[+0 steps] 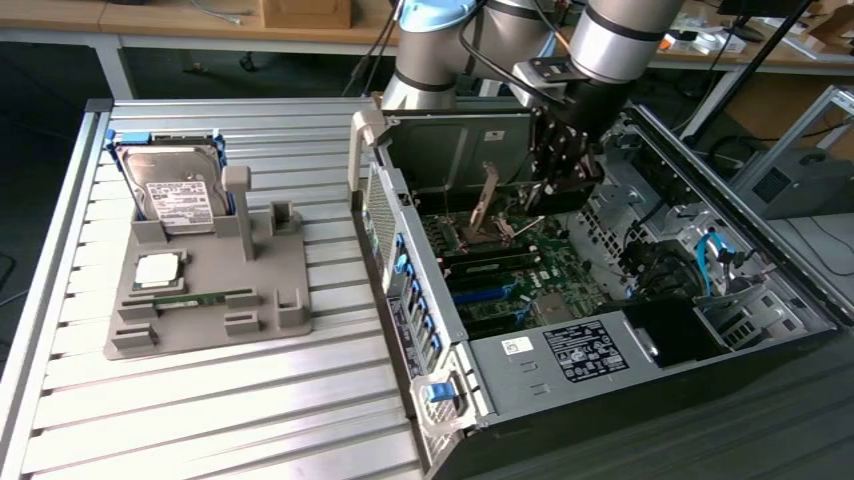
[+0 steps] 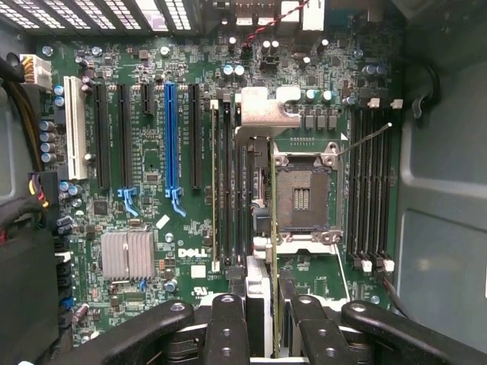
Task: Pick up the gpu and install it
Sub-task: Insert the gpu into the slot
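The gpu [image 1: 487,196] is held edge-on in the hand [image 1: 550,186], fingers [image 2: 228,327] closed narrowly on the thin card, above the motherboard [image 2: 152,213] inside the open computer case [image 1: 747,300]. In the wrist view the card [image 2: 272,228] runs as a thin line beside the CPU socket [image 2: 303,199] — well apart from the blue expansion slot [image 2: 169,137]. For a clean seating (a judgement only), the card's edge should be kept parallel to a slot and lowered squarely. The case lies on a slatted metal surface [image 1: 200,400] beside a grey fixture [image 1: 200,310] carrying a hard drive [image 1: 174,195]; cluttered benches [image 1: 160,15] stand behind.
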Action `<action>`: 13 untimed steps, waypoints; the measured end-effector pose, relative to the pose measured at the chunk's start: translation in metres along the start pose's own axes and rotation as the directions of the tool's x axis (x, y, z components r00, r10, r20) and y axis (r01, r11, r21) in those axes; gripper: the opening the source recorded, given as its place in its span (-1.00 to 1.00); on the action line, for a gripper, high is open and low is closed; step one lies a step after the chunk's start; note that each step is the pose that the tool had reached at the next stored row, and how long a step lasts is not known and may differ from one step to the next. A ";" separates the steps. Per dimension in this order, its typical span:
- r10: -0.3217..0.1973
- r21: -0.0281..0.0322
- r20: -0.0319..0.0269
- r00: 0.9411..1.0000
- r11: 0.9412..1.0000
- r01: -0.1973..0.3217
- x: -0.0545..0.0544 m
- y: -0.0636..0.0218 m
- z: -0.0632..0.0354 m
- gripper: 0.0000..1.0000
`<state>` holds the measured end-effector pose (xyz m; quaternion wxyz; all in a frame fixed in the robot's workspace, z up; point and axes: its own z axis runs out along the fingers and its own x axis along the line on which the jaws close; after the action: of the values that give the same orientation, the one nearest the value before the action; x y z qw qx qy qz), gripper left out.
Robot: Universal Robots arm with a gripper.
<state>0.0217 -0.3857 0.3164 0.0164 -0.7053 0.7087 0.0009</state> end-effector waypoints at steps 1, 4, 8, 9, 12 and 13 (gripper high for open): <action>0.000 0.000 0.000 1.000 1.000 0.000 0.000 0.0007 0.0003 -0.46; 0.000 0.000 0.000 1.000 1.000 0.000 0.000 0.0027 0.0010 -0.46; 0.000 0.000 0.000 1.000 1.000 0.000 0.000 0.0047 0.0018 -0.46; 0.000 0.000 0.000 1.000 1.000 0.000 0.000 0.0051 0.0020 -0.46; 0.000 0.000 0.000 1.000 1.000 0.000 0.000 0.0063 0.0025 -0.46; 0.000 0.000 0.000 1.000 1.000 0.000 0.000 0.0068 0.0027 -0.46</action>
<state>0.0149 -0.3860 0.3136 0.0164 -0.7053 0.7087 0.0009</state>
